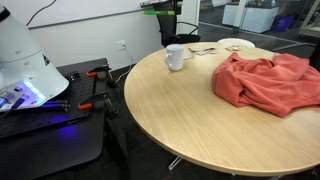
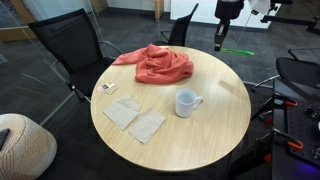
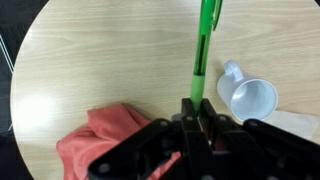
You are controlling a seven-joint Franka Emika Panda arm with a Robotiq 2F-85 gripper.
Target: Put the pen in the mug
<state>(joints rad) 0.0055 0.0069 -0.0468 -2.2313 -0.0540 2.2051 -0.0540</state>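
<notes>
My gripper (image 3: 197, 108) is shut on one end of the thin green pen (image 3: 205, 45), which sticks out level from the jaws. The white mug (image 3: 250, 97) stands upright on the round wooden table (image 3: 110, 50), to the right of the pen in the wrist view and well below it. In an exterior view the gripper (image 2: 219, 42) hangs high above the table's far edge with the pen (image 2: 238, 48) pointing sideways, away from the mug (image 2: 187, 103). The mug (image 1: 175, 57) and the pen (image 1: 150, 3) also show in an exterior view.
A crumpled red cloth (image 2: 155, 65) lies on the table, also in the wrist view (image 3: 100, 140). Paper napkins (image 2: 135, 118) and a small card (image 2: 107, 88) lie near the mug. Black chairs (image 2: 70, 45) stand around the table.
</notes>
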